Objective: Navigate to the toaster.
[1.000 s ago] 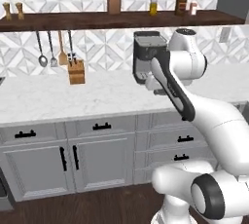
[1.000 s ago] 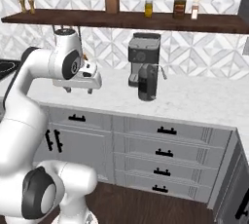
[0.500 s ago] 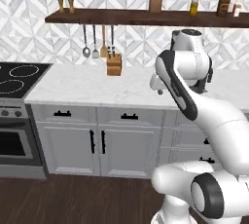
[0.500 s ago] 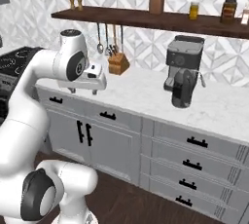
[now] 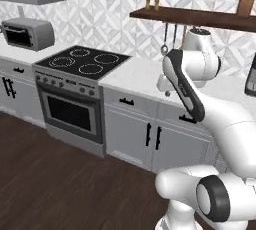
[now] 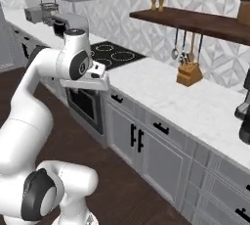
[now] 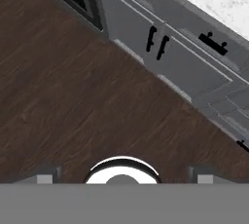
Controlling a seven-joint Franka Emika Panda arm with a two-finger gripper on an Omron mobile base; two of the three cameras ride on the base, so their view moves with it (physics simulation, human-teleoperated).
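The whole scene is sliding right in both base views, so the base is driving left along the counter (image 5: 135, 76); the stove (image 5: 80, 64) is now sitting left of centre in the left base view, and a grey toaster oven (image 5: 27, 33) is appearing at upper left; a toaster is only just coming into sight in the right base view, so I judge more driving remains; the gripper (image 5: 164, 82) is hanging at centre right, its opening impossible to tell.
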